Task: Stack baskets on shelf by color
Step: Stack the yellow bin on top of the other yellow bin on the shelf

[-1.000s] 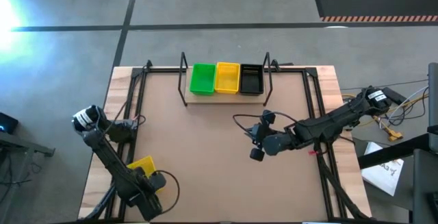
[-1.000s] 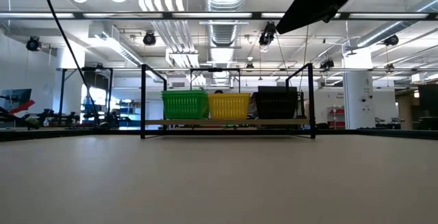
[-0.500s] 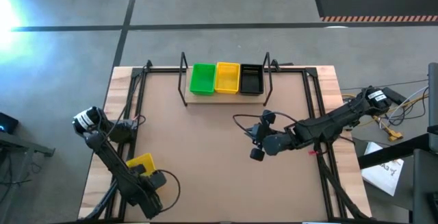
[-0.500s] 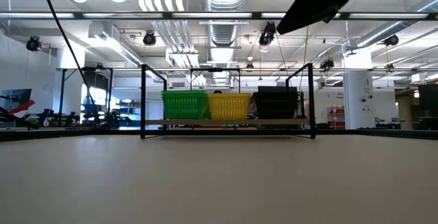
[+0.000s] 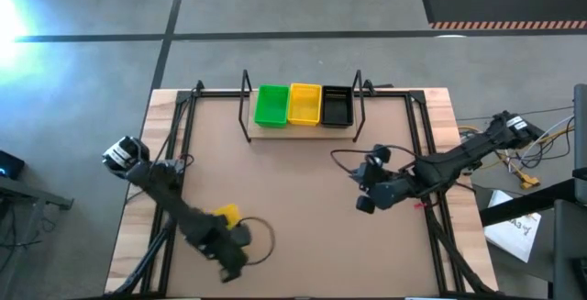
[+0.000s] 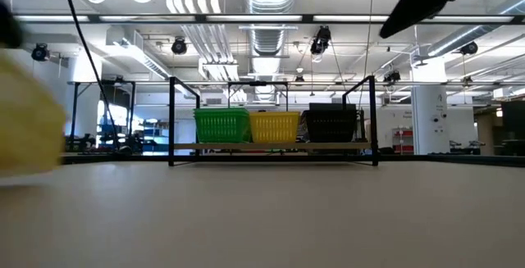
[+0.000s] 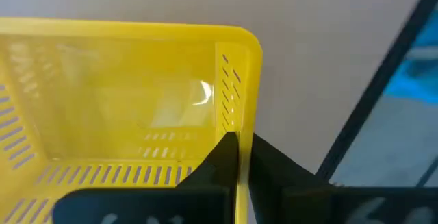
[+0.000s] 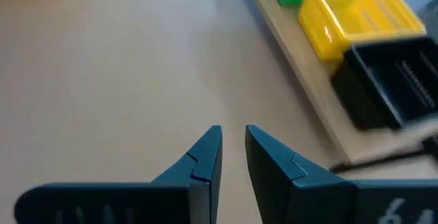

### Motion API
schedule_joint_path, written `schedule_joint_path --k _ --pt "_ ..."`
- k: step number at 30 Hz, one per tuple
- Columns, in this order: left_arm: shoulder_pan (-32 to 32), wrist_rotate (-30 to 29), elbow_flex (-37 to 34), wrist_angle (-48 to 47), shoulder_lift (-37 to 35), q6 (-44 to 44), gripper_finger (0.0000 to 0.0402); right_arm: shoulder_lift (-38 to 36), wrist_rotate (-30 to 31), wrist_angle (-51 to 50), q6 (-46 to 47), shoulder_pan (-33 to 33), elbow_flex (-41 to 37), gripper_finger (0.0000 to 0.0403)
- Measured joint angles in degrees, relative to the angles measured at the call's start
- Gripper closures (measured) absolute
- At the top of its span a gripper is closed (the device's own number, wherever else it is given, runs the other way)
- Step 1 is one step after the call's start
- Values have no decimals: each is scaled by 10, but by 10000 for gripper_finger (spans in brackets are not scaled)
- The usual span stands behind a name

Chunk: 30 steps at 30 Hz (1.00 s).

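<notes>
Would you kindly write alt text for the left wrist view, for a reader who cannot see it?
The left gripper pinches the rim of a yellow basket, one dark finger inside the wall and one outside. The perforated basket is empty and fills most of the frame, with the brown tabletop behind it.

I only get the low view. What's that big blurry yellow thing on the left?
Observer: A yellow basket. The left gripper is shut on its rim, one finger inside and one outside.
Operator: Where's the other gripper?
Observer: The right gripper hangs over the right side of the table, fingers slightly apart, holding nothing.
Operator: Is the yellow basket close to the shelf?
Observer: No. From above it is at the table's left, on the side opposite the shelf.
</notes>
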Motion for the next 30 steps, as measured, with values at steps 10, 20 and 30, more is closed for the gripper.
schedule_joint_path --k 10,20,30 --pt "220 -10 72 176 24 256 400 -57 -1 -58 205 121 -46 344" --pt "362 23 319 185 118 480 400 -32 8 -56 441 289 -78 344" --pt "489 -57 431 156 124 621 400 7 40 -56 558 324 -75 344"
